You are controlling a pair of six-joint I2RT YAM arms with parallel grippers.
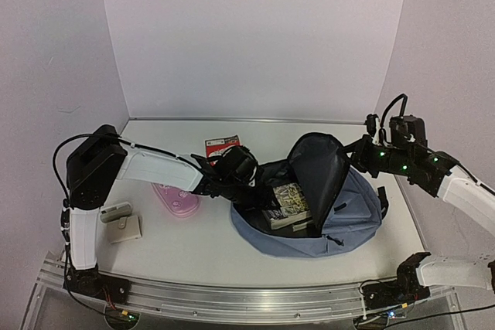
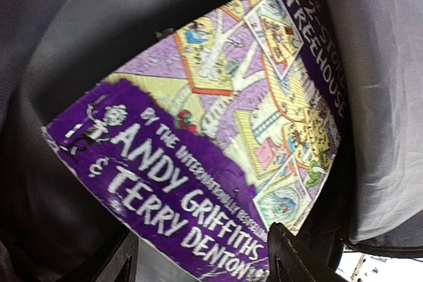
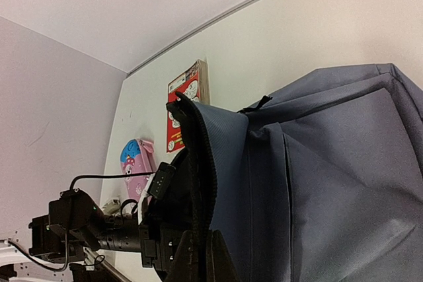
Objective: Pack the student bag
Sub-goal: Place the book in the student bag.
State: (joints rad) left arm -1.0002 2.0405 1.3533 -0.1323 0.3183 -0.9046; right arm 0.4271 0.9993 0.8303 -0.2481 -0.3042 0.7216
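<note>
The student bag (image 1: 352, 218), slate-blue with a dark lining, lies at centre right with its flap raised. My right gripper (image 1: 357, 154) holds that flap up; in the right wrist view its fingers (image 3: 210, 239) are shut on the zippered edge of the bag (image 3: 330, 176). A purple illustrated book (image 1: 288, 202) lies inside the opening. My left gripper (image 1: 251, 187) reaches into the bag's mouth. Seen from the left wrist, it (image 2: 201, 255) stands open just above the book (image 2: 198, 137), with one finger near each side of the book's lower corner.
A red-covered book (image 1: 222, 144) lies flat behind the bag, also in the right wrist view (image 3: 185, 100). A pink cartoon pencil case (image 1: 176, 200) lies left of the bag under the left arm. Two small pale items (image 1: 120, 220) sit near the left arm's base.
</note>
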